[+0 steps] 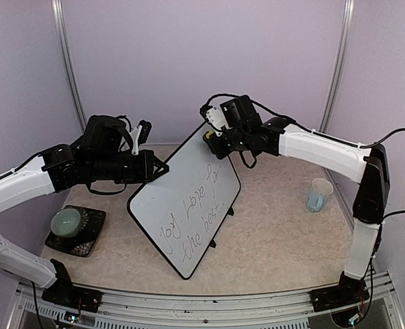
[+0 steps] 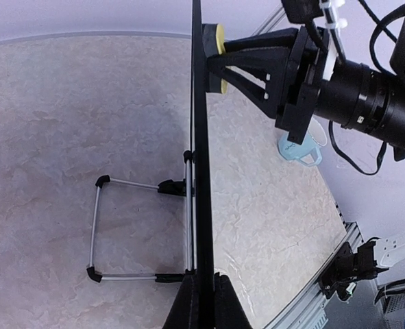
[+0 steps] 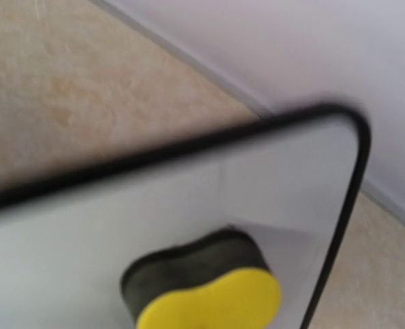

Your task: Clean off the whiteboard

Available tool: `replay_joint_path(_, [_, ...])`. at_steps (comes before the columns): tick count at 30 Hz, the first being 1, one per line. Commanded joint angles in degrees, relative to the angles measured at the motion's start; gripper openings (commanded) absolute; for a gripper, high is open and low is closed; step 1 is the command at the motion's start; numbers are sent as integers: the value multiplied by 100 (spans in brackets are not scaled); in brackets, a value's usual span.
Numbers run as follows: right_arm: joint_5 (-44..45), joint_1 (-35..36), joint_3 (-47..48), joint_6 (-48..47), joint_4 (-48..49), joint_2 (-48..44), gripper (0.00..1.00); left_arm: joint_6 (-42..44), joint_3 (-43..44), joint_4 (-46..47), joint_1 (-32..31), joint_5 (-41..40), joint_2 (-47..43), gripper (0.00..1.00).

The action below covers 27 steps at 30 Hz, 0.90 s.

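Top external shows right gripper point(image 1: 212, 140) clasping the yellow sponge eraser point(image 3: 212, 295) at the far corner of the whiteboard point(image 1: 166, 194), handwriting point(image 1: 201, 218) lying nearer down its length; left gripper point(image 1: 160, 168) pinches its edge.

**Bystanders on the marbled table**

The table point(image 1: 277, 240) has a beige top with a marbled pattern, and a grooved aluminium rail point(image 1: 209, 303) runs along its near edge. By the left edge, toward the near-left corner, a square black mat point(image 1: 86, 240) with a ribbed, ruffled face lies flat. A round pale-green thing point(image 1: 66, 221) sits on it, off-centre toward the mat's far-left part; whether it is a candle or a small bowl cannot be told. Well apart, close to the right edge, a pale blue mug point(image 1: 318, 195) stands upright, mouth open. Lavender walls point(image 1: 188, 55) close in the far side, with a slim metal post point(image 1: 66, 62) behind each far corner.
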Motion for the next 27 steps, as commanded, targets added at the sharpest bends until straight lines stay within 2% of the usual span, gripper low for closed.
replay_joint_path(1, [-104, -48, -632, 89, 85, 12, 0, 124, -1, 207, -112, 401, -161, 0])
replay_joint_path(6, [-217, -129, -1281, 233, 309, -200, 0, 128, -22, 225, -112, 405, -176, 0])
replay_joint_path(11, [-269, -149, -1394, 275, 348, -249, 0, 112, -46, 273, -117, 421, -168, 0])
replay_joint_path(27, [-286, -148, 34, 156, 3, 110, 0, 75, -128, 255, -121, 384, -229, 0])
